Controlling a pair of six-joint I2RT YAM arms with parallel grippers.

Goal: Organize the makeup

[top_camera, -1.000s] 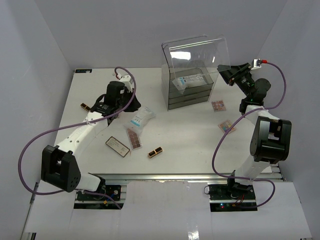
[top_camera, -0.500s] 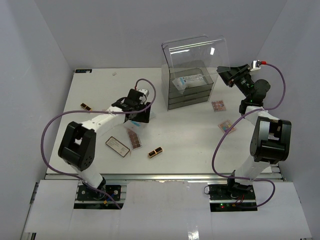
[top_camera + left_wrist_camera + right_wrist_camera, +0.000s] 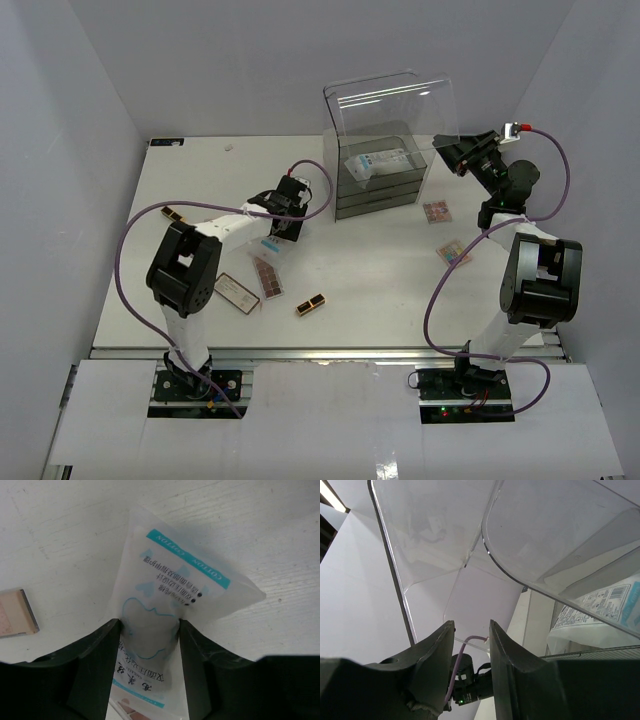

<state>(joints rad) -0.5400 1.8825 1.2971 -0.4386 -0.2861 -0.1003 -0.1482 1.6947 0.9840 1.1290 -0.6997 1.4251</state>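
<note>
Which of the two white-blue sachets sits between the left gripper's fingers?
The loose sachet, left of the drawer box; the other sachet lies inside that box.

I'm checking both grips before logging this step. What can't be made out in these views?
- Left gripper, left wrist view: its fingers cover the sachet's edges, so a squeeze is unclear.
- Right gripper, right wrist view: the clear lid is too transparent to tell whether it is held.
- Top view: the left arm hides most of the sachet.
- Palette, left wrist view: cut off by the bottom edge.
</note>
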